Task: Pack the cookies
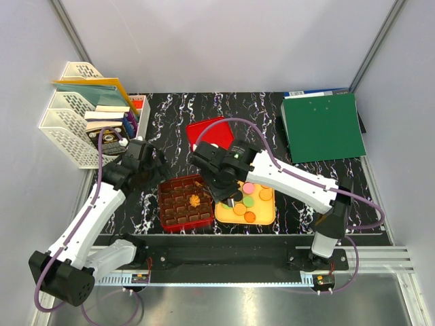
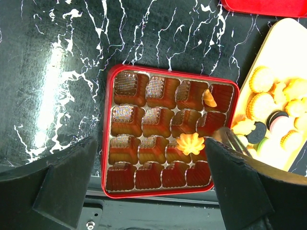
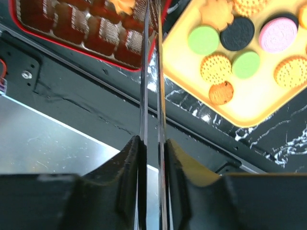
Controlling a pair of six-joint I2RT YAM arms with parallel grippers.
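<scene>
Cookies (image 2: 261, 79) mostly on tray (image 2: 283, 38), right of box (image 2: 109, 143); two sit in box cells. Judged light, stiff, brittle: you pinch across rim, gently. Right gripper (image 3: 152, 143) clamps tweezers (image 3: 151, 72), blades near shut, tips at box's tray-side edge. Left gripper (image 2: 151, 158) wide, above box. Cell walls tight; open room behind box.

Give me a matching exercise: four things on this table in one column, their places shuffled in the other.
1. flower-shaped cookie
2. green folder
3. white file rack
4. yellow tray

A. back right corner
B. back left corner
C. in the red grid box
D. just right of the red grid box

Pairs: 1-C, 2-A, 3-B, 4-D
</scene>
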